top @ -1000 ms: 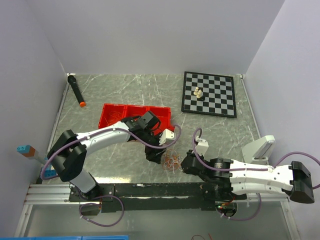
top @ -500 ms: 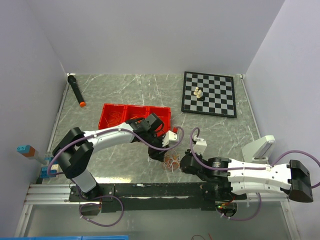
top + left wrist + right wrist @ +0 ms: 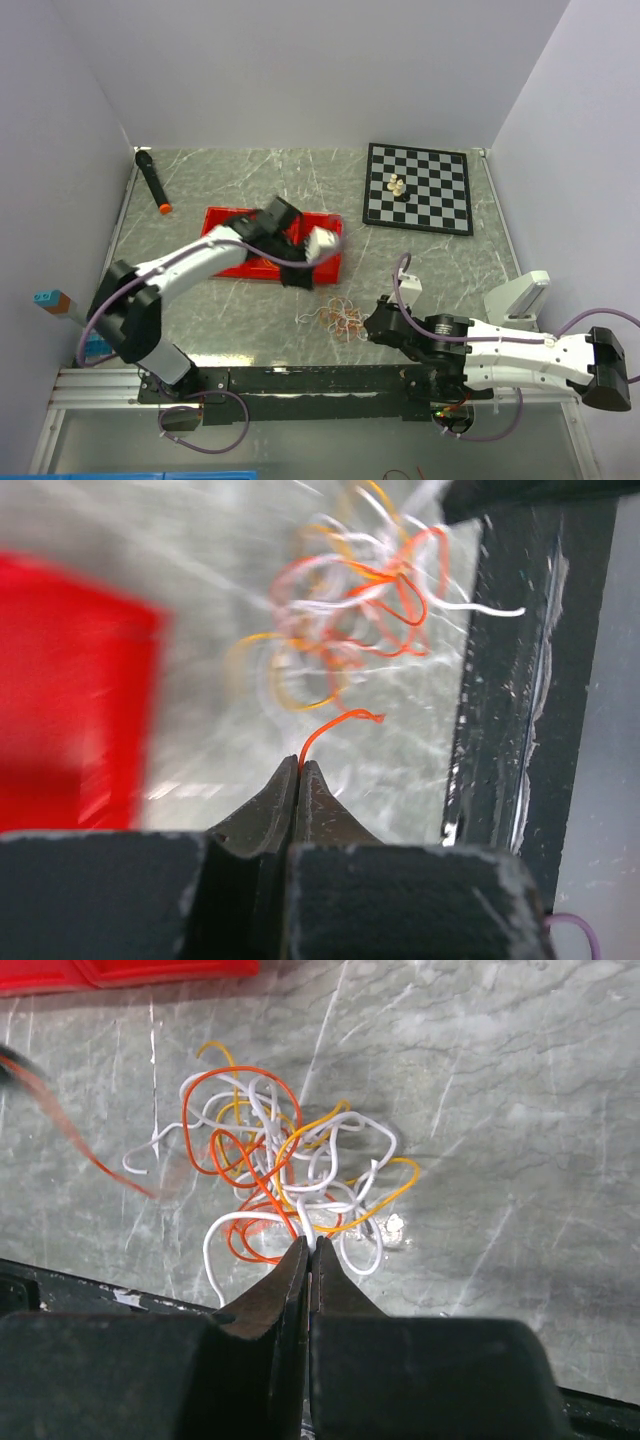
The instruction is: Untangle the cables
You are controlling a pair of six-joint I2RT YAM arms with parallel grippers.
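Note:
The cables (image 3: pixel 340 318) lie in one loopy clump of orange, yellow and white strands near the table's front edge. In the right wrist view the cables (image 3: pixel 290 1180) spread just ahead of my right gripper (image 3: pixel 310 1245), which is shut on a white strand at the clump's near side. My right gripper (image 3: pixel 368 325) sits at the clump's right. My left gripper (image 3: pixel 300 763) is shut on the end of an orange cable (image 3: pixel 335 723), with the clump (image 3: pixel 350 610) farther off. In the top view my left gripper (image 3: pixel 296 280) hangs by the red tray's front edge.
The red tray (image 3: pixel 240 262) lies behind the clump, partly under my left arm. A chessboard (image 3: pixel 440 200) with a few pale pieces (image 3: pixel 397 186) is at the back right. A black marker (image 3: pixel 152 180) lies back left. A black rail (image 3: pixel 510 680) runs along the front edge.
My left gripper closed on an orange strand and drew back from the clump toward the red tray. The clump spread a little to the left. My right gripper stayed shut beside it.

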